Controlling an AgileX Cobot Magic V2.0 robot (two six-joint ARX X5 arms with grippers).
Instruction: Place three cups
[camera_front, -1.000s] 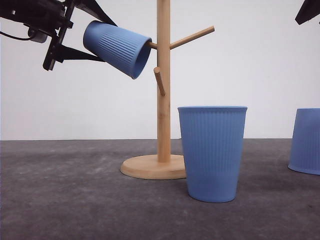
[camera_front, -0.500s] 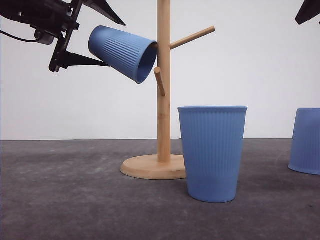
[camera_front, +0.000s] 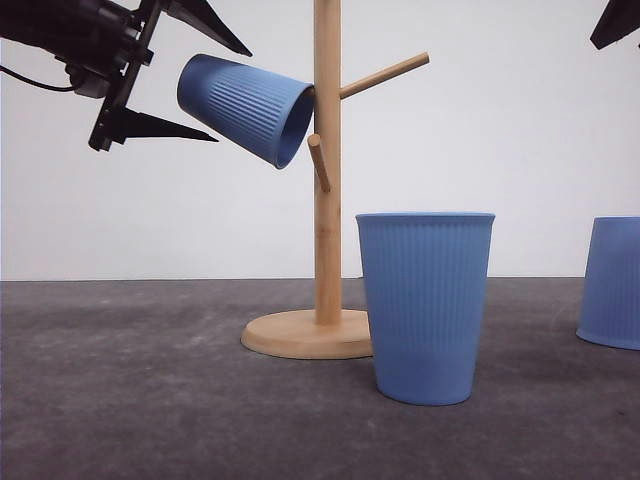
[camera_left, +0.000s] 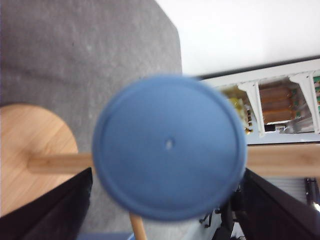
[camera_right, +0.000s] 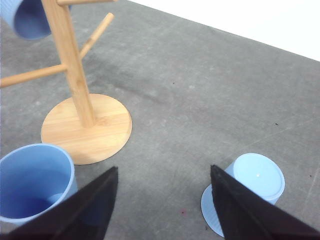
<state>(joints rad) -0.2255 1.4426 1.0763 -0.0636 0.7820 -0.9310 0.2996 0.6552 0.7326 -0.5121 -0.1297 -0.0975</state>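
The left gripper (camera_front: 210, 88) is spread wide, its fingers clear of the hung cup (camera_front: 245, 107), which sits mouth-first on a peg of the wooden stand (camera_front: 326, 180). The right gripper (camera_right: 162, 210) is also apart, empty, above open table (camera_front: 120, 400) between the upright cup (camera_front: 426, 305) and the upside-down cup (camera_right: 247, 192).

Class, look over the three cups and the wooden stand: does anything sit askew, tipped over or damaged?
Nothing looks damaged. One cup hangs tilted on a peg of the stand, as intended. One cup stands upright by the base; the third cup sits upside down on the table.
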